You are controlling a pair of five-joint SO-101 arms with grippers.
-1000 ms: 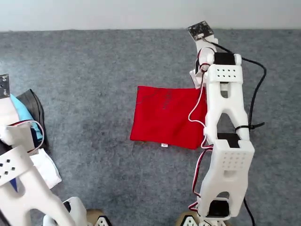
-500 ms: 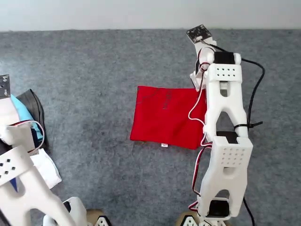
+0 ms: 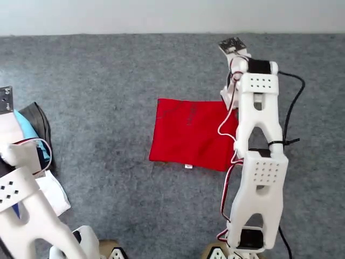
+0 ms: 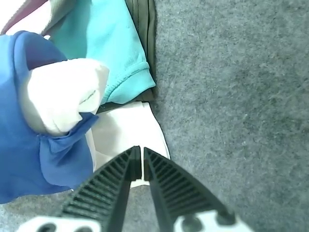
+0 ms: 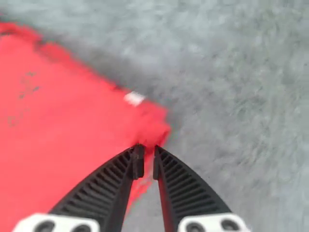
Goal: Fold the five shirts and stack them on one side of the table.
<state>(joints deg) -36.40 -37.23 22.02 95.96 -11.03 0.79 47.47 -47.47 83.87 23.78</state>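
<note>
Red shirt (image 3: 188, 135): folded flat in the middle of the grey table (image 3: 108, 81).
Right gripper (image 5: 145, 158): jaws at a narrow slit, tips at the red shirt's corner, gripping nothing I can make out.
Left gripper (image 4: 141, 158): jaws nearly together, over the heap of shirts (image 4: 111, 53) at the table's left edge.

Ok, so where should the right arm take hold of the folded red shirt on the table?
Probably the far right corner of the red shirt, coming down from above, where the right end effector sits. The shirt lies flat, so only its edges and corners offer a lip to pinch.
</note>
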